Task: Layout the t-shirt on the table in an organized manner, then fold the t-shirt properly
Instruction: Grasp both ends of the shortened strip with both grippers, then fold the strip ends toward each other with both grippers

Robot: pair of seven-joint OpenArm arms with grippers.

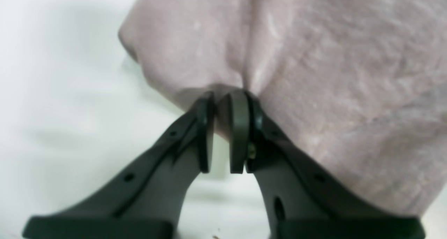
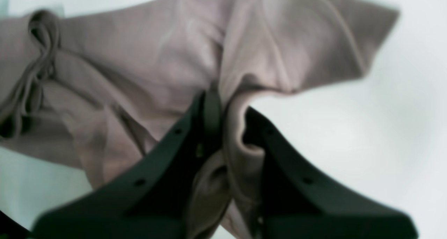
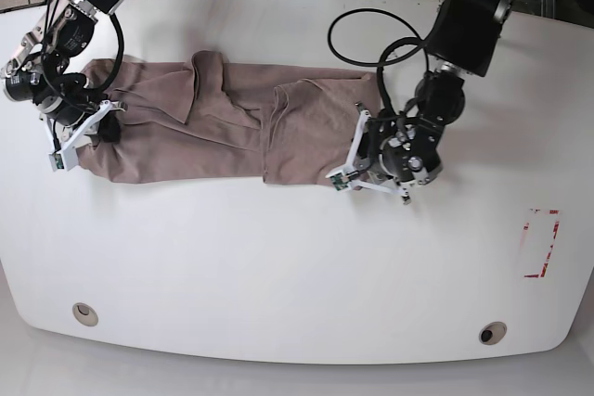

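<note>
The t-shirt is stretched on the counter, pinched by the closed left tool and right tool.

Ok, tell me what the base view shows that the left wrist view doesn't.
Only the base view shows the whole t-shirt stretched out across the table, both arms, the right gripper at its far end, the tape rectangle and two round holes. Only the left wrist view shows the left gripper up close, its fingers pinching a fold. Both show mauve cloth on white tabletop.
</note>
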